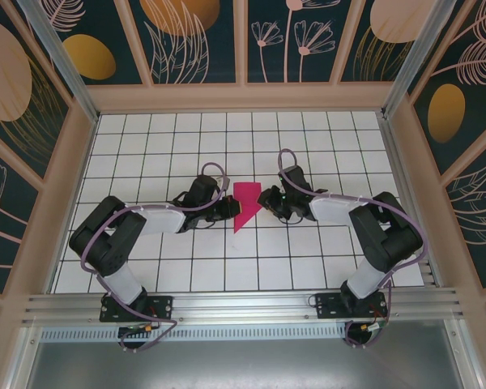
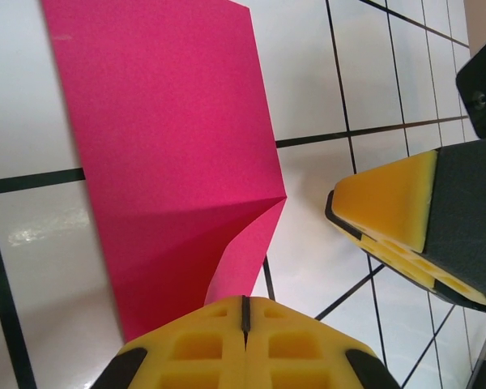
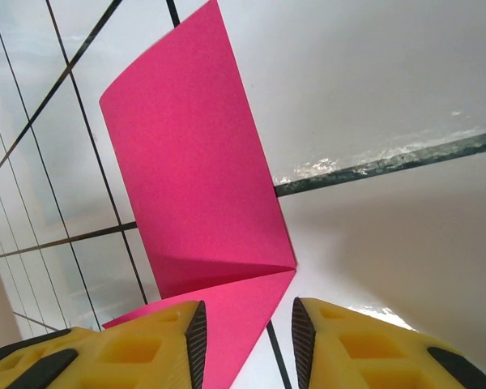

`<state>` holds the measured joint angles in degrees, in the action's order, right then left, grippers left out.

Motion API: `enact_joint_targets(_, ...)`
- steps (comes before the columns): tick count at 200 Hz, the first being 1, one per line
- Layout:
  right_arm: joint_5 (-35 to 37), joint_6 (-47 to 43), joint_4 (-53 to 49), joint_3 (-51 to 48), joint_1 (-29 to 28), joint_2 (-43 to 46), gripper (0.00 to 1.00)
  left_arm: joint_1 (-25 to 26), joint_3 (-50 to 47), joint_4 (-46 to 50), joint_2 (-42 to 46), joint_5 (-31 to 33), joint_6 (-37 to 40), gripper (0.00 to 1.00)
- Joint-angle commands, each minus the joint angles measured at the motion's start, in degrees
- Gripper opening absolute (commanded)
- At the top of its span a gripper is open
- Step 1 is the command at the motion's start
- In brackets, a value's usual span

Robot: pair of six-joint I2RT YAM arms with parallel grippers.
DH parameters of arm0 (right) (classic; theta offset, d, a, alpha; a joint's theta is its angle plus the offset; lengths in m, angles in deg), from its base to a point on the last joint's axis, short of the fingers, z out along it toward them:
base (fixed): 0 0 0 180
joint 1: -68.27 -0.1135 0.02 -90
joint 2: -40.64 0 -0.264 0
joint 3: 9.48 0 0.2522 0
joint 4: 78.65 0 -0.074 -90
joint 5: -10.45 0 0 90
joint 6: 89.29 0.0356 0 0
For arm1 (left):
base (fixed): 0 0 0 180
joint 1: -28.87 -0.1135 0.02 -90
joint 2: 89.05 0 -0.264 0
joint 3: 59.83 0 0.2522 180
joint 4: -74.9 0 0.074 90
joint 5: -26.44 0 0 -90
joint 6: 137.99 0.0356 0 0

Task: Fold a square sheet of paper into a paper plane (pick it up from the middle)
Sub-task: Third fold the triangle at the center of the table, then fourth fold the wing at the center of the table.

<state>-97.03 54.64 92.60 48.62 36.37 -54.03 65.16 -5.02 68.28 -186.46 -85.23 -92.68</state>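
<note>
My left gripper [image 2: 244, 312] is clenched on a raised flap of the square sheet of paper [image 1: 245, 204], which lies in the middle of the table [image 1: 308, 146], creased to a point, so I judge we're mid-fold. My right gripper [image 3: 245, 326], jaws slightly parted and holding nothing, sits just beside the crease; next it must close on the paper.

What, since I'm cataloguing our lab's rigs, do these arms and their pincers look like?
Both the left arm and the right arm have black joints and white link covers. A lilac cable loops along each, and they stand on black bases. The left pincer and right pincer carry yellow fingers with rectangular cut-outs, backed in black.
</note>
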Motion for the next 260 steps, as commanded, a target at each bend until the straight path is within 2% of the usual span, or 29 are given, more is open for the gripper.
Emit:
enact_joint_targets(1, -1.5, -1.1, 1.7, -0.7, 1.6, 0.8, 0.36, 0.1, 1.8, -0.2, -0.4, -0.1, -0.9, 0.03)
enact_joint_targets(50, -2.8, -2.3, 1.6, -0.3, 1.8, -0.4, 0.41, 0.1, 4.2, 6.7, -4.9, 5.1, 0.5, 0.02)
enact_joint_targets(89, -4.9, -3.2, 1.6, 0.5, 1.8, -2.0, 0.41, 0.2, 5.1, 9.5, -6.5, 7.5, 0.6, 0.01)
enact_joint_targets(151, -8.4, -3.9, 3.0, 1.8, 1.8, -4.8, 0.36, 0.2, 4.7, 10.8, -6.8, 9.2, -0.1, 0.01)
enact_joint_targets(260, -10.2, -2.9, 5.2, 3.6, 1.8, -8.4, 0.3, 0.1, 3.3, 9.6, -6.4, 8.7, -1.1, 0.01)
